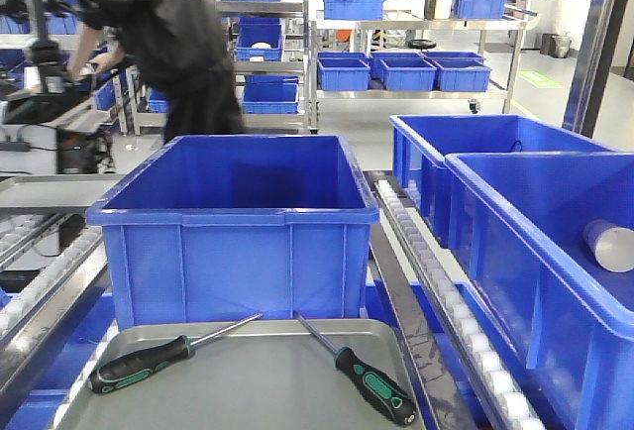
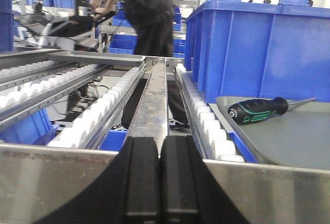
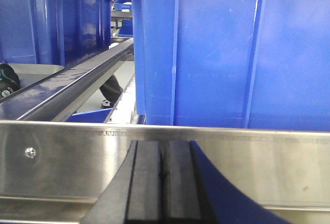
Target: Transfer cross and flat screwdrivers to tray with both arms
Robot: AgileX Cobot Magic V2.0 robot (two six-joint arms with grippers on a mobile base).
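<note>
At the bottom of your front view, both screwdrivers lie on the grey tray: the left screwdriver and the right screwdriver. Your left gripper and right gripper are pressed together, empty.

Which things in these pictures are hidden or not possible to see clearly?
- Screwdriver tip types: too small in the front view for both the left screwdriver and the right screwdriver.
- Near edge of the tray: cut off by the frame bottom.
- Person: head cut off, body blurred.
- Grey cylinder in the right bin: cut by the frame edge.
</note>
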